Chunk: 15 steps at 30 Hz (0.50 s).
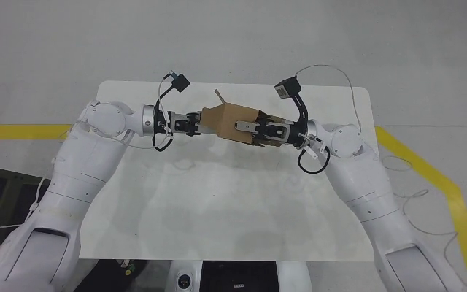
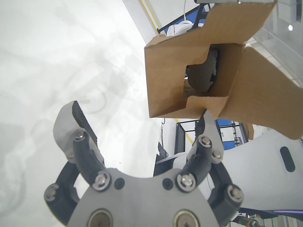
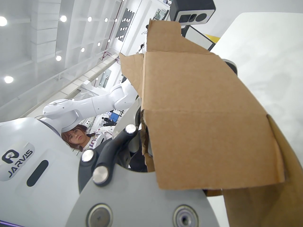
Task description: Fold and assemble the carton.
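Closest to the lens on the left wrist, the left gripper point(image 2: 140, 108) stands released. Its two fingers are spread wide: one ribbed pad point(image 2: 84, 121) is well clear of the cardboard, while the tip of the other finger point(image 2: 208, 124) meets the edge of a lower flap. Just beyond it hangs the carton point(image 2: 165, 79), a brown corrugated box, partly erected, with its end flaps unfolded and its interior open toward this gripper. Consult the top view for position: the carton is between the two grippers, held clear of the white table point(image 1: 219, 219), above the far middle of the tabletop. The right gripper point(image 1: 257, 130) grasps the carton at the opposite end (a dark part of it shows inside the box through the open end in the left wrist view, and one finger lies outside the wall in the right wrist view). From the right wrist you will see one broad panel of the carton covering most of that gripper, with a flap standing up at the far end. Both arms lie nearly in one line across the table, wrists facing each other. A yellow floor line point(image 1: 29, 131) runs past both sides of the table.
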{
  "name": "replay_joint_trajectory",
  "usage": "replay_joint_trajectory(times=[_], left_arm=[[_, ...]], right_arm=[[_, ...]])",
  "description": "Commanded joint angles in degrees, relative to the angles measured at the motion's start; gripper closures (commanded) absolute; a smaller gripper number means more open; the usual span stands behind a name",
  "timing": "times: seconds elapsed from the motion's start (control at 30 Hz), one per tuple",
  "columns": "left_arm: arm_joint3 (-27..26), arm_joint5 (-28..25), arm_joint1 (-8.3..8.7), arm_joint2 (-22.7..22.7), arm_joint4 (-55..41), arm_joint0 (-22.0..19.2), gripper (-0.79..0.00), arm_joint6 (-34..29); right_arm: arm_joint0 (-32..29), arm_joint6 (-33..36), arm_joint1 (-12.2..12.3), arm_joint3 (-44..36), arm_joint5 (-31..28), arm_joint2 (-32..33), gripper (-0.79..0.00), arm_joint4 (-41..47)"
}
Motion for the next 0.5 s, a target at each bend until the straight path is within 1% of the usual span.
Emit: replay_joint_trajectory(times=[0.0,0.47], left_arm=[[-0.12,-0.02,0.01,0.02,-0.05,0.05,-0.785,-0.15],[-0.37,0.0,0.04,-0.07,-0.4,0.12,-0.785,-0.6]], right_arm=[[0.21,0.18,-0.08,0.2,-0.13,-0.27,0.0,0.19],[0.6,0.53,-0.19,0.48,-0.19,-0.63,0.0,0.57]])
